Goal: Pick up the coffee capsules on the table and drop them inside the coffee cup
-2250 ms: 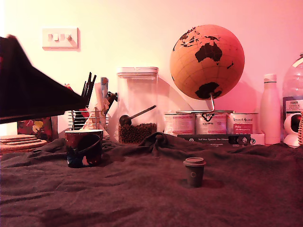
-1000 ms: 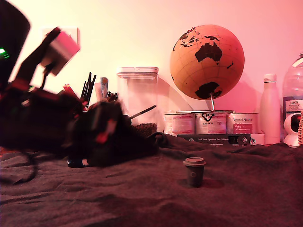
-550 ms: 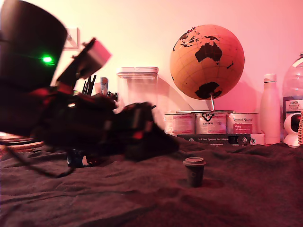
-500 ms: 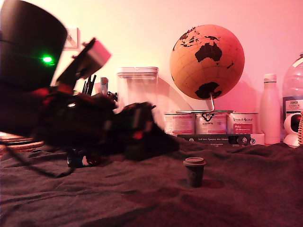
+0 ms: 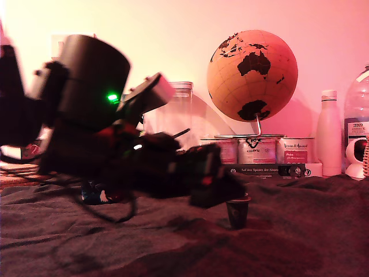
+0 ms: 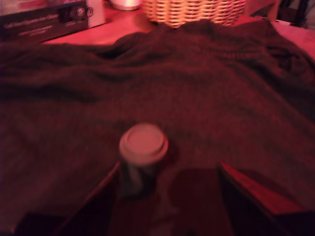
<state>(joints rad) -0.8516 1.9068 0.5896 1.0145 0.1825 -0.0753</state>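
Advanced rightward in the exterior view since earlier; gripper (image 6: 167, 196) now spread, flanking upright grey-green lidded cup on table (image 6: 221, 98), untouched.

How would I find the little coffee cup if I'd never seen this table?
Start at the big orange globe and look down to the wrinkled dark cloth table. There stands a small dark grey-green takeaway-style cup with a paler lid, far smaller than the tins behind.

arm: low, reaching toward exterior view's right | hand (image 6: 167, 196): fingers spread
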